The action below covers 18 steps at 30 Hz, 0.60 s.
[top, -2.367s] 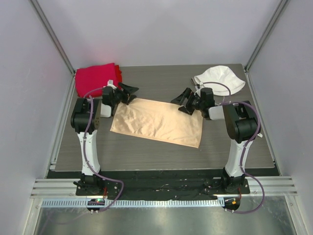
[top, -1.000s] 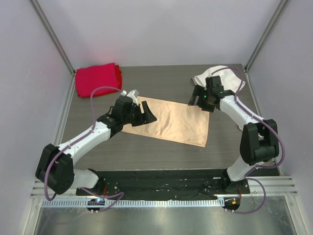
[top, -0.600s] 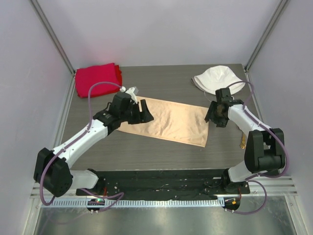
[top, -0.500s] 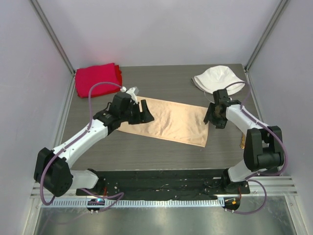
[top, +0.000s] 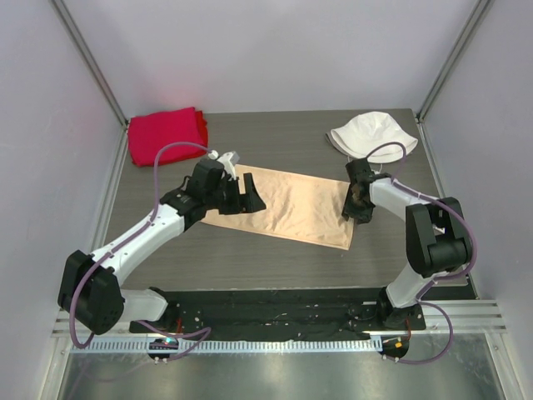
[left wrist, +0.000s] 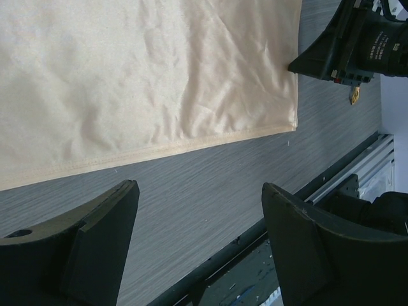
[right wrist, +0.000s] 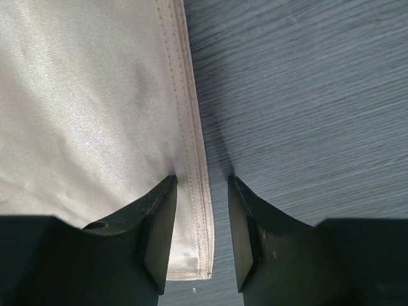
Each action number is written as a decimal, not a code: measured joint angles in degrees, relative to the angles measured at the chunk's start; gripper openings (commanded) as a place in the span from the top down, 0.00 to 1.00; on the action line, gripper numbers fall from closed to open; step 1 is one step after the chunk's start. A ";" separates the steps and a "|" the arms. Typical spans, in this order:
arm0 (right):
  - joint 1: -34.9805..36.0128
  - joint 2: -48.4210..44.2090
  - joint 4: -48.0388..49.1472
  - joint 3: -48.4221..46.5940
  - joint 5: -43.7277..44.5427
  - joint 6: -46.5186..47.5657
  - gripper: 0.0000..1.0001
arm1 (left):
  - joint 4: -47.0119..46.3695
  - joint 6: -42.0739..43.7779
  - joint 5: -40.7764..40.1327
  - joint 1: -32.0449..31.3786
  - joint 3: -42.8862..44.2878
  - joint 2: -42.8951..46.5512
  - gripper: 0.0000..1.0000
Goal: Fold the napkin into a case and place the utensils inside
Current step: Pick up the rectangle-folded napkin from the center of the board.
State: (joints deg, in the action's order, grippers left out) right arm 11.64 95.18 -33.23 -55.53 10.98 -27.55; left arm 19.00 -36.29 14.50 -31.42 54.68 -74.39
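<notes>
Peach satin napkin [top: 287, 207] lies flat on the counter [top: 275, 258]; left jaws hang wide apart over its left end, right jaws straddle its right hem, narrowly apart.

No text can be read. 1 white printed label [left wrist: 384, 46] is seen on the right arm [left wrist: 347, 48]; its print is too small.

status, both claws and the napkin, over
Left claw open, above napkin's left end. Right claw open, straddling its right hem, not pinched. Napkin flat on table. Nothing in the way.
</notes>
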 measured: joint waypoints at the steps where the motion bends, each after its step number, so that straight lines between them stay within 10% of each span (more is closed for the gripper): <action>1: 0.02 0.00 0.28 0.15 0.04 -0.04 0.63 | -0.02 0.26 0.04 0.02 0.00 0.00 0.17; 9: 1.11 -0.09 3.85 1.25 1.55 -1.57 0.99 | 0.52 1.92 -0.42 0.07 0.07 0.02 0.16; 18: 0.85 -3.80 5.27 4.48 4.87 -0.31 0.99 | 1.46 2.23 -0.48 0.44 0.70 -0.50 0.23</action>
State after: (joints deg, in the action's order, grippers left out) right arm 12.49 91.37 -27.97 -51.05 15.86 -27.86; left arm 20.47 -34.06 14.02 -30.98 55.37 -74.89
